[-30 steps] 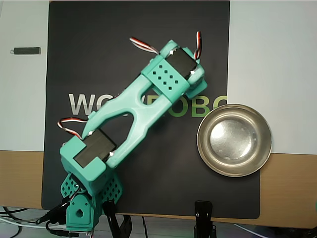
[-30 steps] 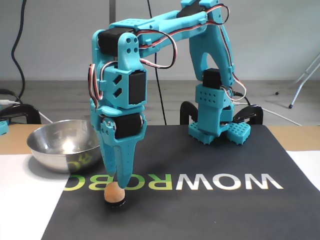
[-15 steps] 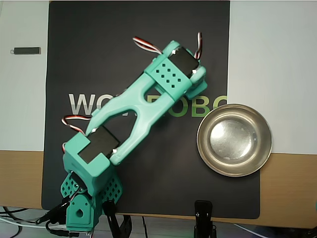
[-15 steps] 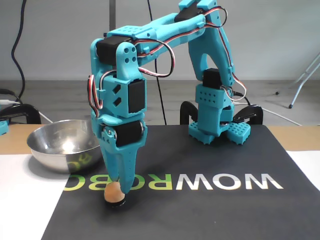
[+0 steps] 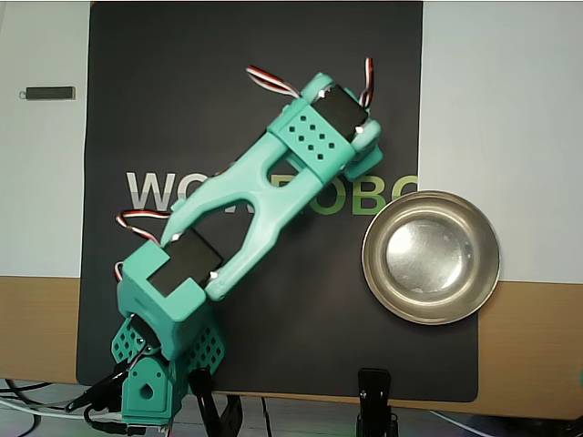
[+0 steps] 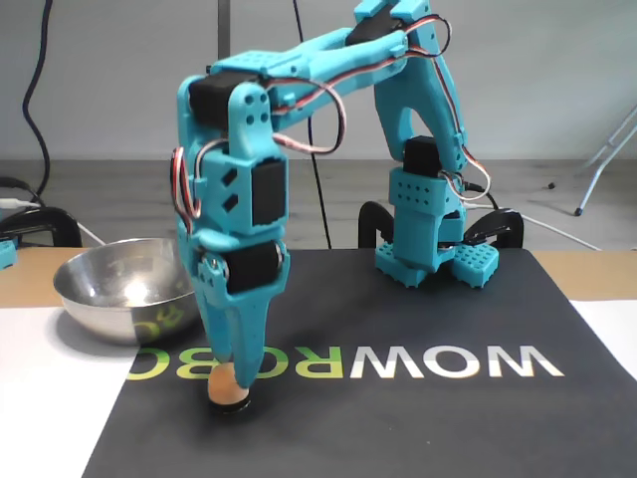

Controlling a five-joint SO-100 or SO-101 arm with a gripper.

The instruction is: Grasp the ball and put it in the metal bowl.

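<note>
The ball (image 6: 220, 381) is a small tan sphere resting on a little black stand (image 6: 233, 407) on the dark mat, just in front of the green lettering. My teal gripper (image 6: 237, 383) points straight down with its fingertips at the ball's height, and one finger covers the ball's right side. From this side I cannot make out a gap between the fingers. The metal bowl (image 6: 111, 299) stands empty to the left of the gripper in the fixed view. Seen from overhead, the bowl (image 5: 377, 275) lies right of the arm, and the wrist (image 5: 330, 135) hides both ball and fingers.
A black mat (image 5: 182, 82) with WOWROBO lettering covers the table's middle. The arm's base (image 6: 428, 239) is clamped at the mat's far edge in the fixed view. A small dark stick (image 5: 50, 93) lies on the white surface at the overhead view's upper left.
The gripper has sunk a little lower, so its finger now covers part of the ball. The ball still sits on its stand and the bowl has not moved.
</note>
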